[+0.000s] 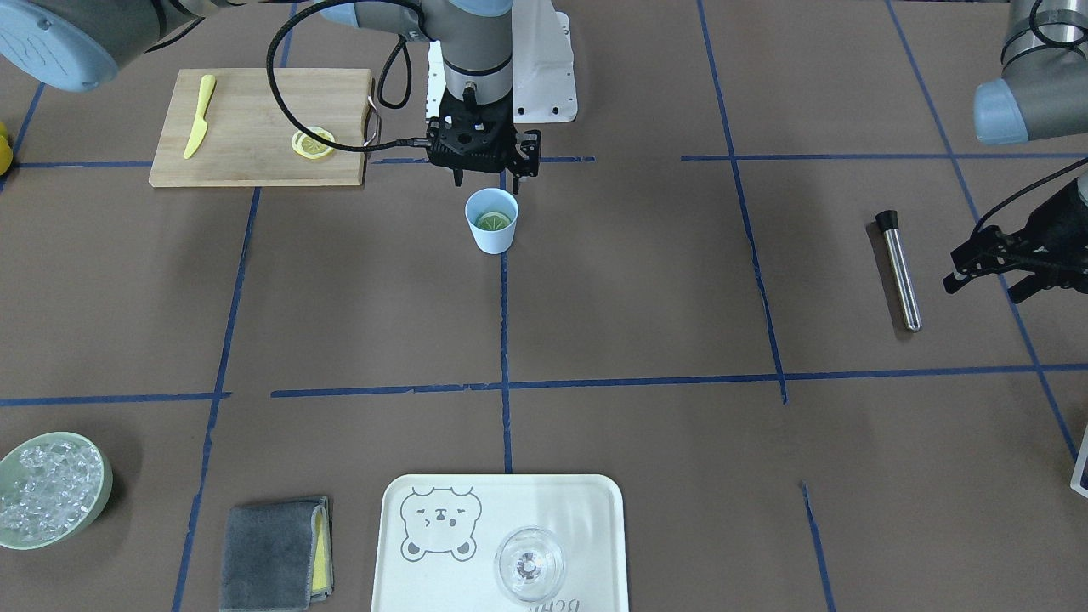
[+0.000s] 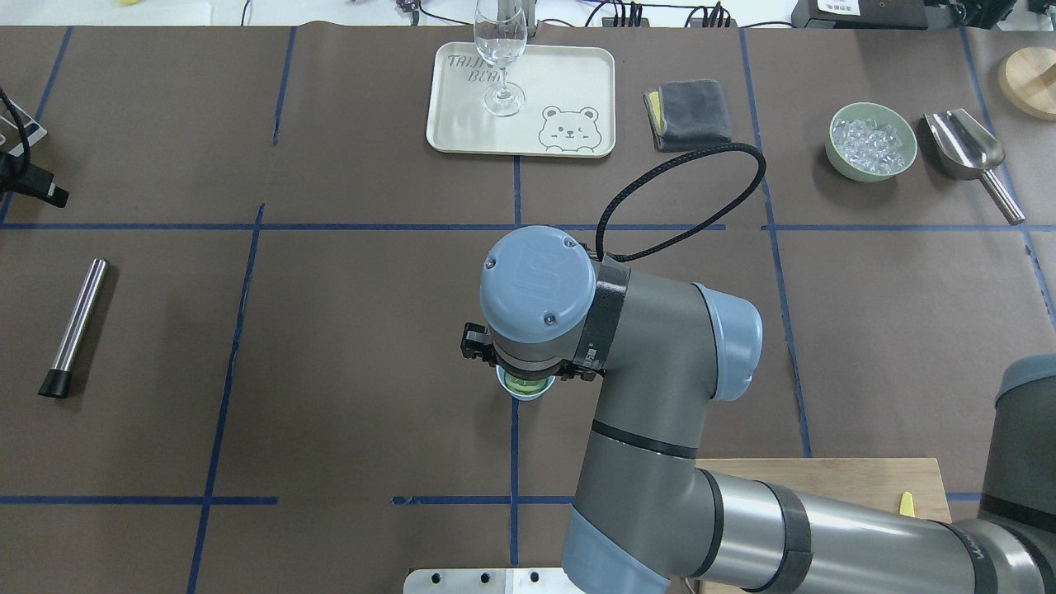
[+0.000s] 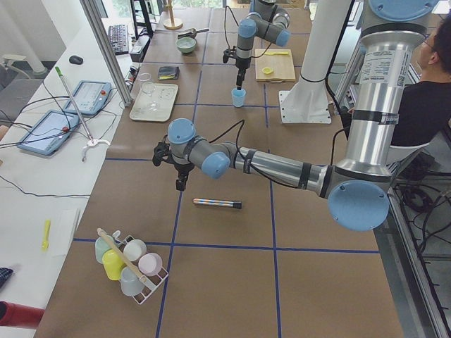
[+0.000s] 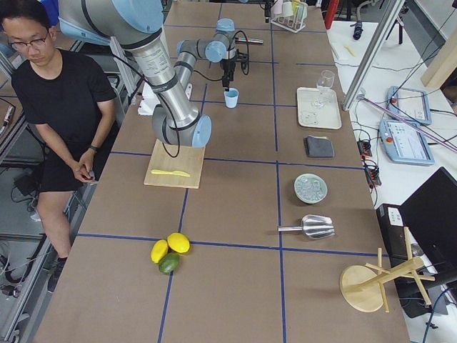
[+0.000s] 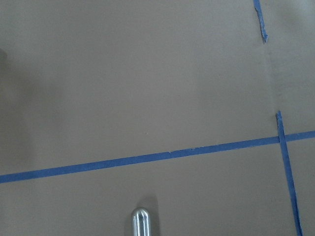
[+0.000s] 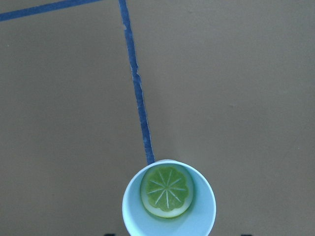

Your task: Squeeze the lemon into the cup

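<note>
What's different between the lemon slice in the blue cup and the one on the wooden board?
The slice in the cup sits enclosed by the cup walls; the slice on the cutting board lies out in the open near the edge of the cutting board. The slice in the cup looks greenish, while the slice on the cutting board looks bright yellow. Both are thin and round.

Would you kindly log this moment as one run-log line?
right gripper: open, above small light-blue plastic cup | thin round lemon slice: lying inside cup | left gripper: open, near black-capped steel rod
</note>
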Controlling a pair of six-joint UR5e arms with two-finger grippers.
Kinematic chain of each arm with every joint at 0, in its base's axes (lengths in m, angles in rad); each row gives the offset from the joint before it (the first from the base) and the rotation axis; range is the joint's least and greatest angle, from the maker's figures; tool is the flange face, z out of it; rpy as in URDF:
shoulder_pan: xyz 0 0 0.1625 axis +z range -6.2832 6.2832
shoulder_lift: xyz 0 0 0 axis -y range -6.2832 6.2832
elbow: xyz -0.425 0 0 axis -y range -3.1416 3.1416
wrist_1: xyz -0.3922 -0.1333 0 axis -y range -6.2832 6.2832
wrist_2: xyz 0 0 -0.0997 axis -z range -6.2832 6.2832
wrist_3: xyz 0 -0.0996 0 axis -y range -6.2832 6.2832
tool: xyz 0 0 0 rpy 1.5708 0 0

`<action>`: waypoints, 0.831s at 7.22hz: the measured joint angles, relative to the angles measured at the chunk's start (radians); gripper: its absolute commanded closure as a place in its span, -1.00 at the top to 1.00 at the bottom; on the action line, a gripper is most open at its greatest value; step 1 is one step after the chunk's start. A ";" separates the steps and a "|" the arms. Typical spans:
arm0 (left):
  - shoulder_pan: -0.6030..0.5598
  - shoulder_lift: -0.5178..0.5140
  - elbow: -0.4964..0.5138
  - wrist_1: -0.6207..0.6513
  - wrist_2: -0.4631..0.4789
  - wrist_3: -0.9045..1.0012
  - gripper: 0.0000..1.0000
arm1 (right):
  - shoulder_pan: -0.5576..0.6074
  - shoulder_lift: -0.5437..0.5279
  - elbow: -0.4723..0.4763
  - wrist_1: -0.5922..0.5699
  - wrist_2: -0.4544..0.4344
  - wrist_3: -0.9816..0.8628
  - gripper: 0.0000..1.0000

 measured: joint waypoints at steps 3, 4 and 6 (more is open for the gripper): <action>0.003 -0.012 0.020 0.001 0.000 -0.010 1.00 | 0.057 -0.074 0.079 -0.006 0.004 -0.026 1.00; 0.018 -0.013 0.023 0.003 0.001 -0.017 1.00 | 0.109 -0.139 0.129 -0.008 0.007 -0.086 1.00; 0.054 -0.003 0.048 0.008 0.003 -0.032 1.00 | 0.256 -0.248 0.165 -0.006 0.072 -0.303 1.00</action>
